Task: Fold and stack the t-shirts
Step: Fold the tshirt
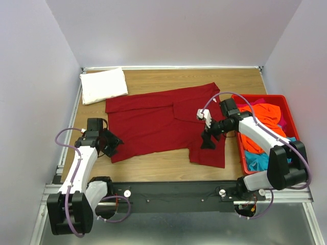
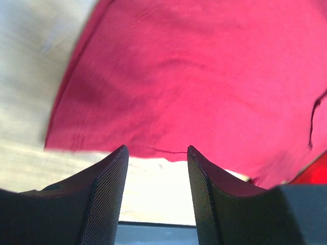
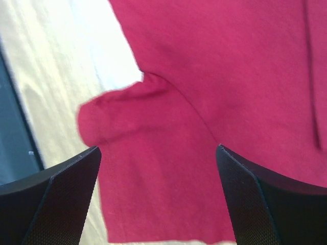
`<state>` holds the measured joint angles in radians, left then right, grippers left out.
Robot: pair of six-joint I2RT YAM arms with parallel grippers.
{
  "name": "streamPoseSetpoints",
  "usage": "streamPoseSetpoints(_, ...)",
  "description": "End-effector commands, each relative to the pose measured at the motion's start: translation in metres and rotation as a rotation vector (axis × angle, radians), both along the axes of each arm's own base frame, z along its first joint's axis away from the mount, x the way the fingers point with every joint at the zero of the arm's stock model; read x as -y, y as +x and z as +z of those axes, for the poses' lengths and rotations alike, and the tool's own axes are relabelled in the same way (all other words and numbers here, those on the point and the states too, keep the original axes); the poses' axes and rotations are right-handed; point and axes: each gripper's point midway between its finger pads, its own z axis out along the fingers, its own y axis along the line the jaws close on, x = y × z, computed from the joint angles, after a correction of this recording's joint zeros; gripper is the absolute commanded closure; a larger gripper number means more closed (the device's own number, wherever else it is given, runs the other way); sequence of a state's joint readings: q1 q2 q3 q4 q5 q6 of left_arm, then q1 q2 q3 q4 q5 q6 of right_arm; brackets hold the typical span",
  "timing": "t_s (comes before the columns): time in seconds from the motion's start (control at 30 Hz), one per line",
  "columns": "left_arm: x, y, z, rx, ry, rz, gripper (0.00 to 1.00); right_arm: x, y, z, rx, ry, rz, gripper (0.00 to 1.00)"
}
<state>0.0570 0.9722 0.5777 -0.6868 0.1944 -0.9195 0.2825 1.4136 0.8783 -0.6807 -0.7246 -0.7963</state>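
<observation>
Shirts and two robot arms share a wooden table point(image 1: 168, 79), seen from above. The dark red t-shirt point(image 1: 163, 120) lies spread across the centre, one sleeve reaching toward 5 o'clock. A folded white t-shirt point(image 1: 103, 85) sits at 10 o'clock, near it but apart. At 3 o'clock a red bin point(image 1: 265, 96) holds an orange t-shirt point(image 1: 263, 115), a teal t-shirt point(image 1: 258, 161) and a magenta t-shirt point(image 1: 257, 101) in a heap. The left claw point(image 1: 115, 143) sits at 8 o'clock beside the dark red hem corner, released, with bare table between its fingers point(image 2: 110, 184). The right claw point(image 1: 207, 128) hangs over the 5 o'clock sleeve, released and spread wide, gripping nothing.
</observation>
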Motion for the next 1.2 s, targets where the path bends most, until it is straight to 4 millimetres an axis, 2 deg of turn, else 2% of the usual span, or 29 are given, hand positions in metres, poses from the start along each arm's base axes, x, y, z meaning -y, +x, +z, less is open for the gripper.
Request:
streamPoseSetpoints(0.0, -0.020, -0.006, 0.016, -0.029, 0.069, 0.214, 0.43, 0.014, 0.015, 0.001, 0.075, -0.076, -0.092, 0.00)
streamPoseSetpoints(0.1, -0.021, -0.008, 0.017, -0.064, 0.092, 0.242, 0.43, 0.016, 0.021, 0.004, 0.100, -0.084, -0.130, 0.00)
streamPoseSetpoints(0.13, -0.012, -0.011, 0.009, -0.110, 0.110, 0.213, 0.43, 0.016, 0.023, 0.005, 0.103, -0.083, -0.136, 0.00)
streamPoseSetpoints(0.17, -0.017, -0.015, 0.002, -0.143, 0.164, 0.217, 0.44, 0.015, 0.024, 0.007, 0.108, -0.082, -0.140, 0.00)
streamPoseSetpoints(0.3, -0.010, -0.023, -0.017, -0.233, 0.193, 0.221, 0.44, 0.019, 0.027, 0.011, 0.139, -0.090, -0.166, 0.00)
streamPoseSetpoints(0.5, 0.003, -0.030, -0.024, -0.253, 0.189, 0.257, 0.44, 0.019, 0.024, 0.011, 0.145, -0.085, -0.171, 0.00)
streamPoseSetpoints(0.73, 0.002, -0.038, -0.030, -0.310, 0.242, 0.280, 0.46, 0.021, 0.024, 0.011, 0.145, -0.090, -0.178, 0.00)
streamPoseSetpoints(1.0, 0.012, -0.037, -0.036, -0.348, 0.276, 0.286, 0.48, 0.022, 0.025, 0.010, 0.143, -0.101, -0.184, 0.00)
streamPoseSetpoints(1.17, 0.010, -0.028, -0.035, -0.326, 0.288, 0.309, 0.51, 0.023, 0.026, 0.011, 0.151, -0.102, -0.189, 0.00)
